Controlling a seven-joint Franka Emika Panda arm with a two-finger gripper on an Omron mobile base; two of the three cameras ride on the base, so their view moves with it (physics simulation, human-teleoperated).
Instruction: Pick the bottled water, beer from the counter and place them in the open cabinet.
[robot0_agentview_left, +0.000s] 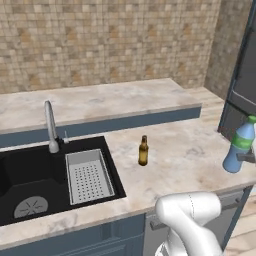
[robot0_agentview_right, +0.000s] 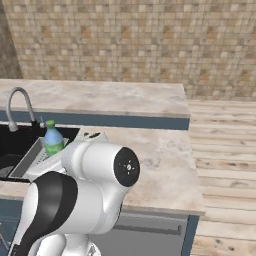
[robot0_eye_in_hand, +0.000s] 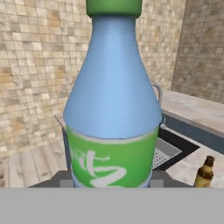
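The hand (robot0_eye_in_hand: 112, 183) pinched the translucent light-blue plastic bottled water (robot0_eye_in_hand: 113, 100) with green cap, lifted up at the beige marbled bench's (robot0_agentview_left: 190, 155) right end; the brown glass beer (robot0_agentview_left: 143, 150) stood mid-bench, neither yet shelved.

Your arm (robot0_agentview_left: 192, 220) rises from the near edge of the counter (robot0_agentview_left: 175, 155) and reaches right. Your gripper (robot0_eye_in_hand: 113, 180), raised above the counter's right end, is clamped on the bottled water (robot0_eye_in_hand: 113, 109); its fingertips are mostly hidden, apparently at label height.
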